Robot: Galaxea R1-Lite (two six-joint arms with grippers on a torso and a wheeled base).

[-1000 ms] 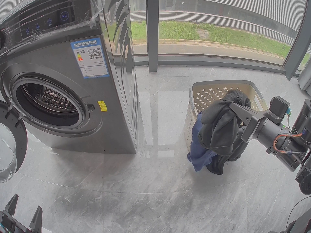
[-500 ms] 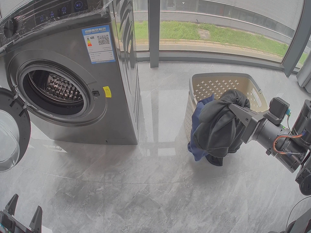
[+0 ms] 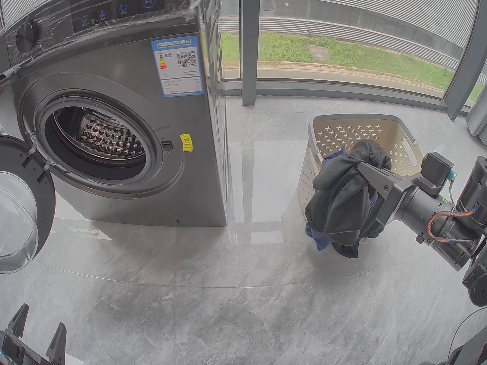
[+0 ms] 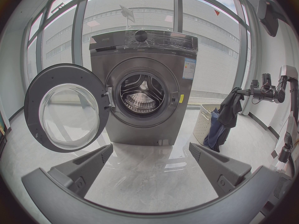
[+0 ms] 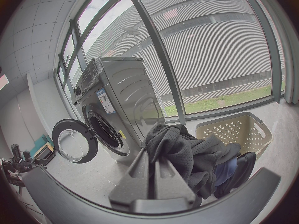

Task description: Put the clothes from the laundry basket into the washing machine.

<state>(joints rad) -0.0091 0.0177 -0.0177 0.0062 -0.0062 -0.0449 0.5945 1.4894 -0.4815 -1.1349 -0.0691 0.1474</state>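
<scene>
Clothes point(image 3: 342, 198) — two — in right claw point(image 3: 362, 167)

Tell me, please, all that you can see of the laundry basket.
The laundry basket is beige, plastic-looking, rectangular with rounded corners, star-shaped holes in its walls and a slot handle. It stands upright on the grey floor, apart from the washing machine. The clothes in the right tool hang before its near wall.

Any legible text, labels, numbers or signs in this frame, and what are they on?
Nothing reads clearly enough to quote.
Blue-and-white label on the washing machine front: QR code, print too small.
Yellow sticker by the drum opening: too small.
Control panel icons: blurred under film.
</scene>
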